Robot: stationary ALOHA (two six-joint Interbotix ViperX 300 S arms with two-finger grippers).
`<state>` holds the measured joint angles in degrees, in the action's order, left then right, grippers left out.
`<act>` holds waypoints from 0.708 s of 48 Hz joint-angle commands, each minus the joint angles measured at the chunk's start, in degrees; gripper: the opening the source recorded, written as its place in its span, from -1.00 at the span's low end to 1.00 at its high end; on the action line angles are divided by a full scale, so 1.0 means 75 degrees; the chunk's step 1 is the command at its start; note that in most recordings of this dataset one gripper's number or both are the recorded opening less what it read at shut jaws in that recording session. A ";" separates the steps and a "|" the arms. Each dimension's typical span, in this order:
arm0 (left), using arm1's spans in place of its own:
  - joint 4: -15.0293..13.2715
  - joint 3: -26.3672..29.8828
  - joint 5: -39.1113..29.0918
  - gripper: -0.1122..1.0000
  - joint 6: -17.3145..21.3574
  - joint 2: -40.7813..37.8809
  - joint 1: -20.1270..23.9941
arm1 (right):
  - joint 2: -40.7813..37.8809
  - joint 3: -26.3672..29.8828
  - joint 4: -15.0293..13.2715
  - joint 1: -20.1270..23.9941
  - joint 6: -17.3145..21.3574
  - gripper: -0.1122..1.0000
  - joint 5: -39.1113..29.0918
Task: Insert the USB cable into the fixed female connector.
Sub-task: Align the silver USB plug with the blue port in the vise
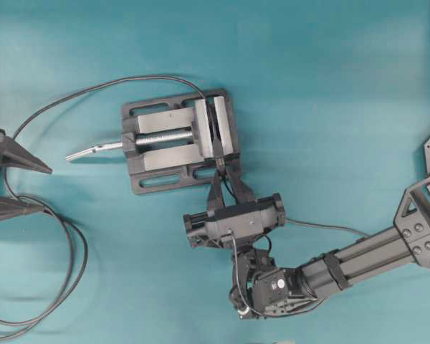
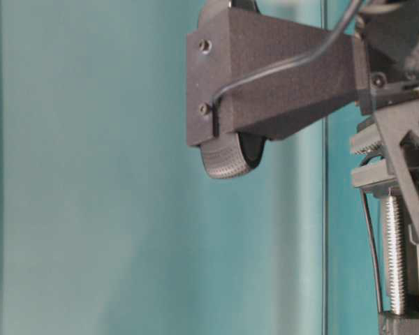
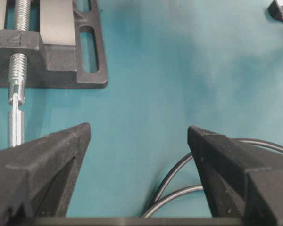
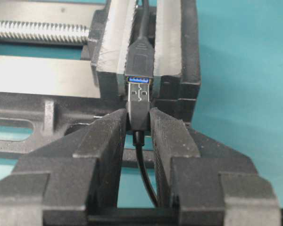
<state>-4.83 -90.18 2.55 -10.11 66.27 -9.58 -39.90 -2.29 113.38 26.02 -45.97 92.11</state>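
USB cable (image 4: 139, 110): thin dark cord, small black moulded plug, short bright metal tip with two square holes, pinched between the ribbed black fingers (image 4: 166, 129) of the right gripper (image 4: 139, 123), whose jaws stand narrow on the plug body. Metal tip sits at 12 o'clock from the fingertips, its end right at the blue-lined mouth of the fixed female connector (image 4: 139, 63); how deep it sits, cannot tell. Connector is a black rectangular socket clamped upright between the scored grey steel jaws of the vise (image 1: 179, 140). Vise: cast dark base with slotted lugs, threaded silver screw handle (image 1: 100, 149) pointing to 9 o'clock in the overhead view. Looping black cable (image 1: 57, 287) leaves the vise top and curls at 7 o'clock on the teal table (image 1: 330, 86). Left gripper (image 3: 139, 136), matte wedge-shaped fingers, spread wide and empty, well apart at the left edge.
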 commanded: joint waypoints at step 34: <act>0.0023 0.0094 0.0070 0.98 -0.0094 -0.0059 -0.0023 | 0.0223 0.0164 -0.0023 -0.0047 -0.0012 -0.45 0.0141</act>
<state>-4.92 -90.18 2.64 -10.11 66.36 -9.58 -39.90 -2.20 113.38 26.02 -45.97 92.46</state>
